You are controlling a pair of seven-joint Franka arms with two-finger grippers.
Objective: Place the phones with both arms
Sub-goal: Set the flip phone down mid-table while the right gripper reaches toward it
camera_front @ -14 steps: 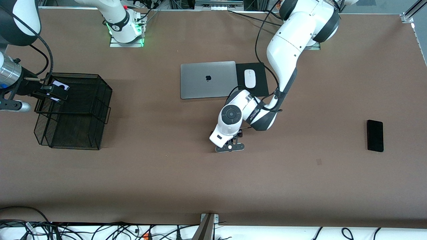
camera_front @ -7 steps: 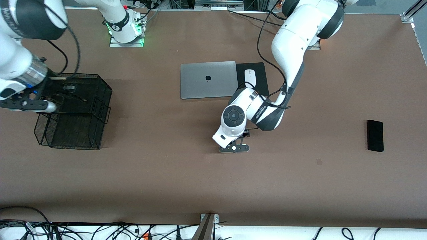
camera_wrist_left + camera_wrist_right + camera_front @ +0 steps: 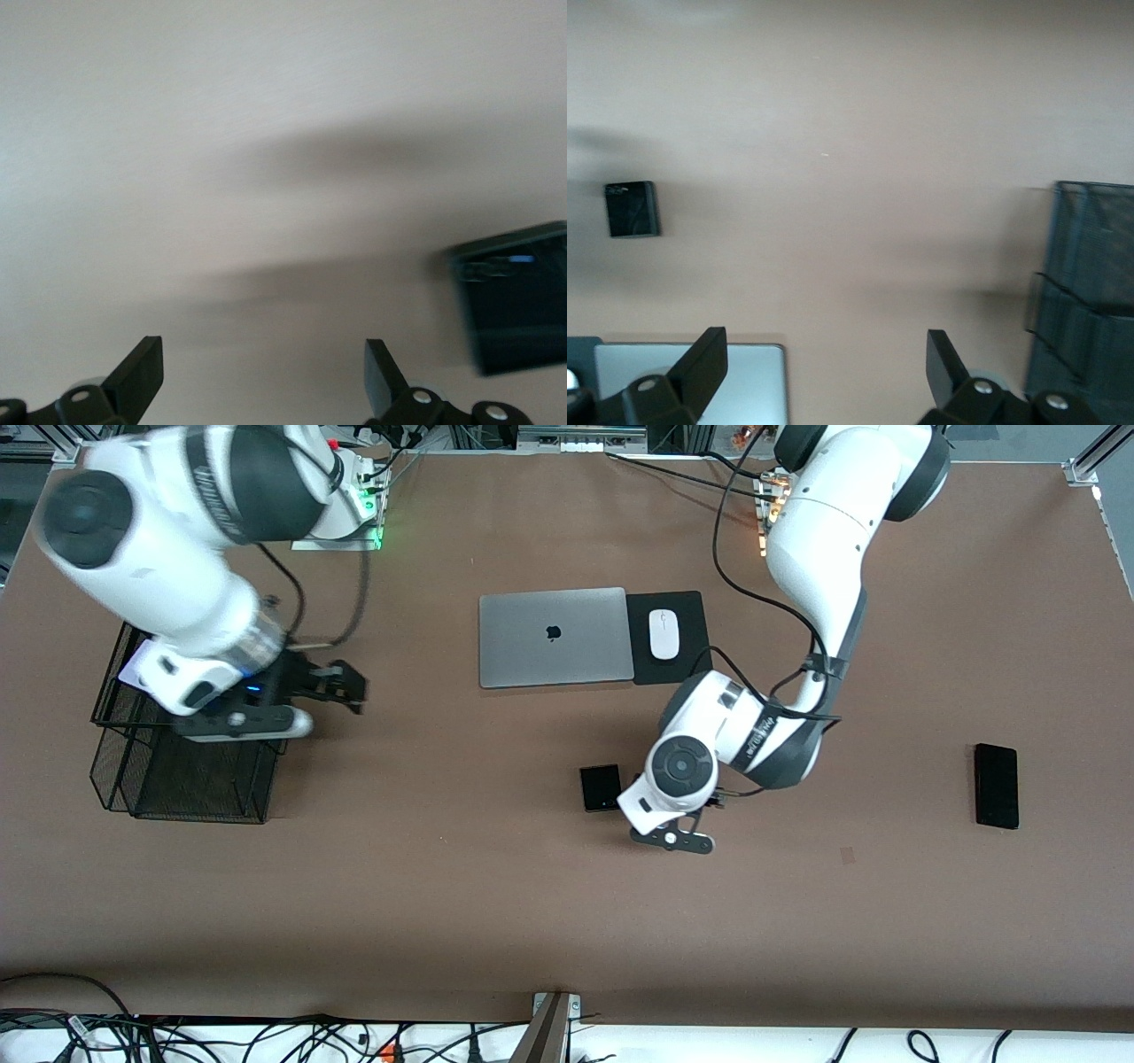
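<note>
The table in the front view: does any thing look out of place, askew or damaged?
Nothing stands out. The laptop, mouse and long black phone lie flat and square; the small black phone lies barely turned. The wire basket stands upright. Both grippers, left and right, are open and empty.

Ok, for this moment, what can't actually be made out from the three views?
- Front view: the wire basket's inside is largely covered by the right arm, so the pale lilac phone in it shows only in part.
- Front view: the left gripper is tucked under its own wrist, fingers unseen there.
- Left wrist view: the small square black phone is smeared and cut by the edge.
- Right wrist view: the laptop is cut by the edge.
</note>
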